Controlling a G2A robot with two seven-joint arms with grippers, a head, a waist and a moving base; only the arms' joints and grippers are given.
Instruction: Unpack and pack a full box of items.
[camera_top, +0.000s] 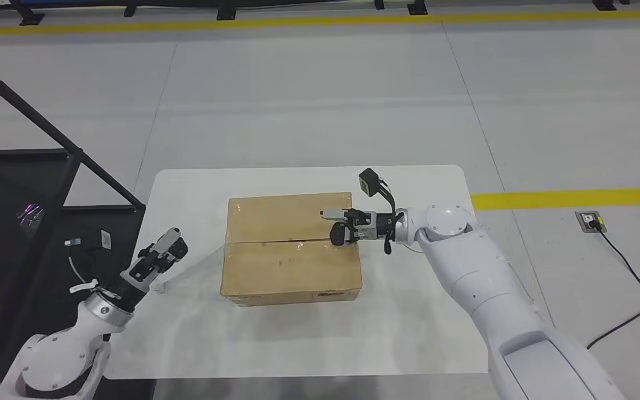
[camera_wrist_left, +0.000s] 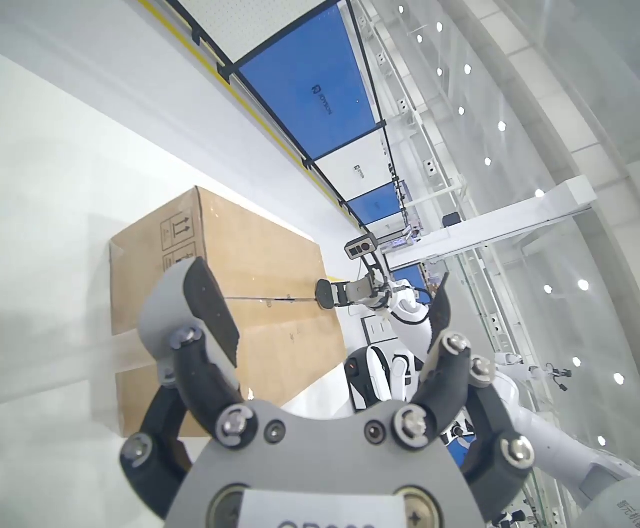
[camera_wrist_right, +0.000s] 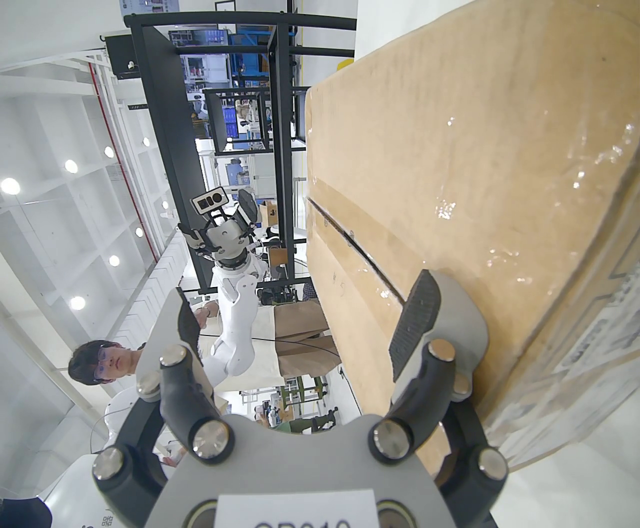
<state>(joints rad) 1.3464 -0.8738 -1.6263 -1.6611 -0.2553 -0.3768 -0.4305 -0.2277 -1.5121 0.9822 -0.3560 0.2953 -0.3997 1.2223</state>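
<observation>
Right wrist view has the right gripper (camera_wrist_right: 300, 325) spread wide. One finger (camera_wrist_right: 417, 320) lies flat along the top of the closed cardboard box (camera_wrist_right: 450, 150), just beside the centre seam (camera_wrist_right: 345, 240); whether it actually touches the cardboard I cannot tell. In the top view this gripper sits over the right end of that seam, at the box's edge. The left gripper (camera_top: 170, 242) is likewise spread and holds nothing. It hangs over the left part of the white table (camera_top: 420, 300), well apart from the box and pointing toward it. The box stands mid-table, flaps shut.
</observation>
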